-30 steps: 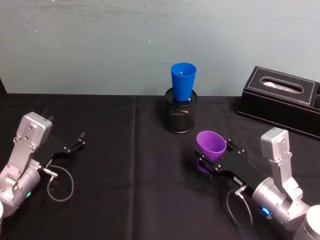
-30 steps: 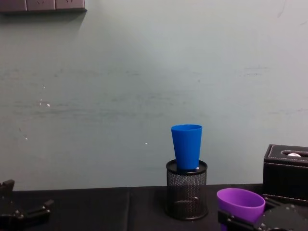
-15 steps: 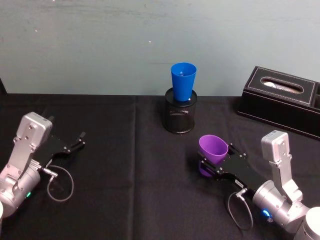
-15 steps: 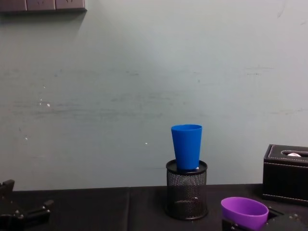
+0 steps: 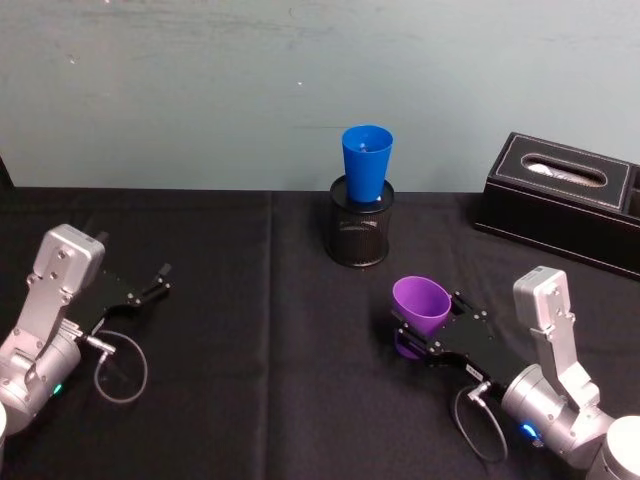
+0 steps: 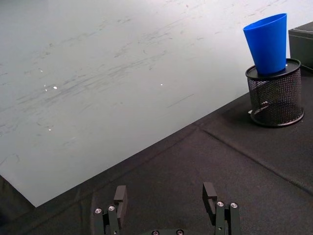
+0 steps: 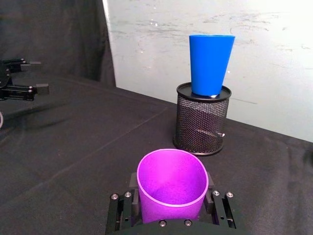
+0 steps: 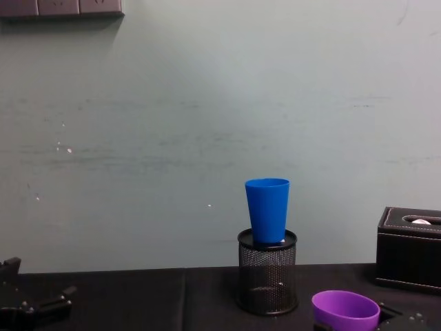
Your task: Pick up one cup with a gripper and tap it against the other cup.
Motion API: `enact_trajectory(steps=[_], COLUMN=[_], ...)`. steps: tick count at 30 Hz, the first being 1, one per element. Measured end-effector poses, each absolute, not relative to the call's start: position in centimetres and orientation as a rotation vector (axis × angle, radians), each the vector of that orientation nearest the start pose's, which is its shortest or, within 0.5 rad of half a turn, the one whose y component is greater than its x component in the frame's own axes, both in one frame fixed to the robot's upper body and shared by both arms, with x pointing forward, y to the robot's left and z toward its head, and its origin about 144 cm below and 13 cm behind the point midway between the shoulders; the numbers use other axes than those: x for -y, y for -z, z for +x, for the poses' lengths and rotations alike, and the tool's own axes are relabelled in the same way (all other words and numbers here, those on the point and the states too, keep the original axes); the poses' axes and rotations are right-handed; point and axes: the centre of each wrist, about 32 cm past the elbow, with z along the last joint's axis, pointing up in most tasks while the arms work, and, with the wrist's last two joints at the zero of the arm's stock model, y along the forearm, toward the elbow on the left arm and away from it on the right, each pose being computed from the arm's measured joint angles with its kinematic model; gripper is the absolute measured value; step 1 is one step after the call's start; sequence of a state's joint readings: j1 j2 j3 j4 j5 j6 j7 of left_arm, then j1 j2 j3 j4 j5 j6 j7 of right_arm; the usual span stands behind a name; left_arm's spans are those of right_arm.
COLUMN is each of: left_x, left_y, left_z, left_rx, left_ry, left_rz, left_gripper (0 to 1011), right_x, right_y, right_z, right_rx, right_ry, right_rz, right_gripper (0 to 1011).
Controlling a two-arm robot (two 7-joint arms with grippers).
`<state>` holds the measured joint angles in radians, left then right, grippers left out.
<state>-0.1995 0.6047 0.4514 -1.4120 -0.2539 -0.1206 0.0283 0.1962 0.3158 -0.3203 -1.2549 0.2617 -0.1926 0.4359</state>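
The purple cup (image 5: 421, 306) sits upright between the jaws of the right gripper (image 5: 428, 330), pinched at its lower wall, mouth up, low over the black bench (image 5: 270, 330). Well apart from it, the blue cup (image 5: 366, 163) stands on the black mesh pen holder (image 5: 359, 232) near the wall. The left gripper (image 5: 152, 283) rests at the bench's left side, jaws spread and holding nothing.

Head view: high, looks forward and down over black table (image 5: 250, 300). Chest view: low, faces wall across table edge. Left wrist view: close above table, looks toward wall. Right wrist view: very near purple cup (image 7: 171, 188). All four share blue cup (image 5: 366, 162) on mesh holder (image 5: 360, 232).
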Motion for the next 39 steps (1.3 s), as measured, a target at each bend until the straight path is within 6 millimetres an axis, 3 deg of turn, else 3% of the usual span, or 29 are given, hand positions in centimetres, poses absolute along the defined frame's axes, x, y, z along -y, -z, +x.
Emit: enact_trajectory(steps=[13,16,25,39], left_x=[-30.97,-30.97,-30.97,-30.96], left_y=[-113.98,-113.98,-113.98,-113.98], left_z=[48.86,48.86,48.86,48.86], left_rx=[0.285,0.285,0.285,0.285], left_ry=[-1.248,-1.248,-1.248,-1.248], left_rz=[0.304,0.304,0.304,0.304], left_gripper=[1011,1011,1011,1011], right_x=[25.76,25.76,25.76,25.78], right_y=[-109.99,-109.99,-110.01,-110.10], right_z=[49.91,49.91,49.91,49.93], right_rx=[0.055,0.055,0.056,0.068], right_ry=[0.917,0.918,0.918,0.916], right_rz=[-0.095,-0.095,-0.095,-0.080], right_gripper=[736,772,1003,1003])
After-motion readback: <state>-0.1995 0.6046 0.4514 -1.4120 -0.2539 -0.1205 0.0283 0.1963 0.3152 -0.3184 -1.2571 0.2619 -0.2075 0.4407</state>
